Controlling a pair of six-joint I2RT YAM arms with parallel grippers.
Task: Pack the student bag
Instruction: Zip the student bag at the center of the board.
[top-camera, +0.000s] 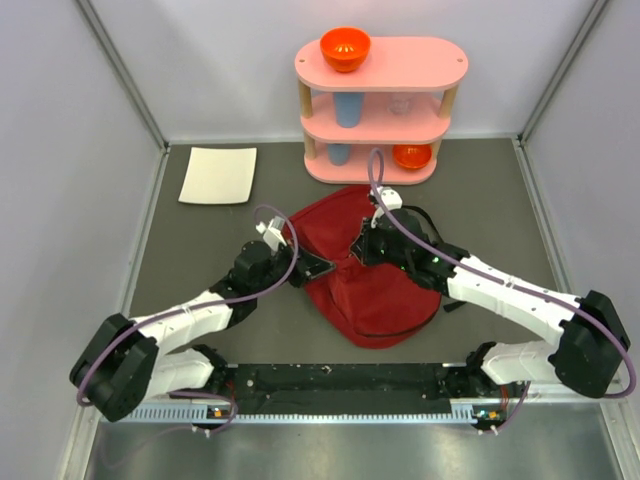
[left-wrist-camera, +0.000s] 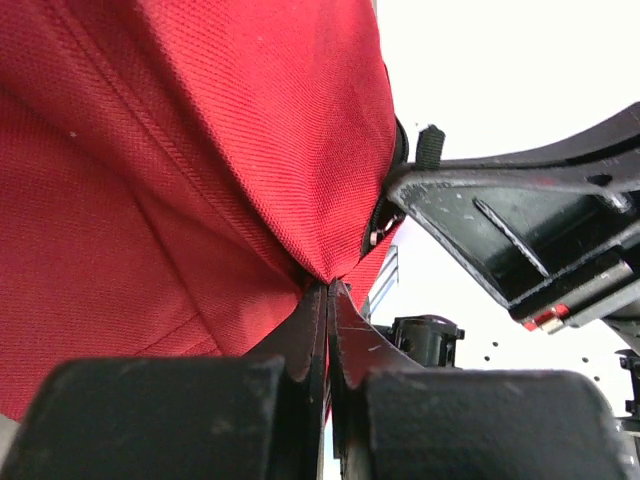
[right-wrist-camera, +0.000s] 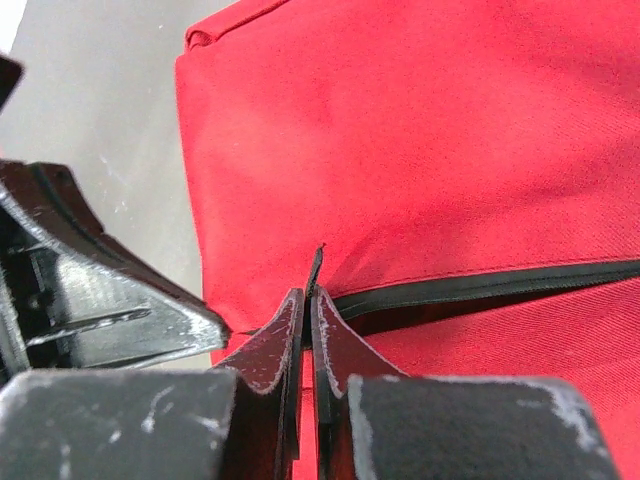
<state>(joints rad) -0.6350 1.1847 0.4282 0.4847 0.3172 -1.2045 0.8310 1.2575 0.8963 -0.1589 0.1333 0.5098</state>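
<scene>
Dark-red fabric student bag (top-camera: 375, 295) slumped mid-table (top-camera: 200, 250). Left gripper (top-camera: 318, 266) at bag's 9 o'clock side, jaws pressed together on a pinched fold of red cloth. Right gripper (top-camera: 362, 250) at bag's 11 o'clock, jaws closed tight where black zipper line (right-wrist-camera: 480, 285) meets the tips. Thin black tab poking up between them, zipper pull or cloth edge, cannot tell. Pink shelf (top-camera: 380, 70) at 12 o'clock of bag, orange bowl (top-camera: 345, 48) on top tier, blue cup (top-camera: 346, 108) on middle tier. White sheet (top-camera: 218, 175) at 10 o'clock, well apart from bag.
</scene>
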